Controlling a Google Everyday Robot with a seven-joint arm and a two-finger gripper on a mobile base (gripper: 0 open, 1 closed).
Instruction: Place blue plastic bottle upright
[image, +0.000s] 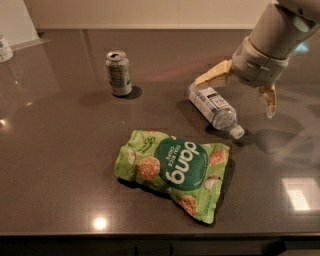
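The blue plastic bottle (215, 108) lies on its side on the dark table (60, 150), right of centre, with its white cap pointing toward the front right. It is clear with a pale label. My gripper (235, 94) hangs just above and to the right of the bottle's base end. Its two tan fingers are spread wide, one finger (214, 76) over the bottle's base and the other at the right. It holds nothing.
A silver drink can (119, 73) stands upright at the back left of the bottle. A green snack bag (172, 169) lies flat in front of the bottle. A small white container (5, 48) sits at the far left edge.
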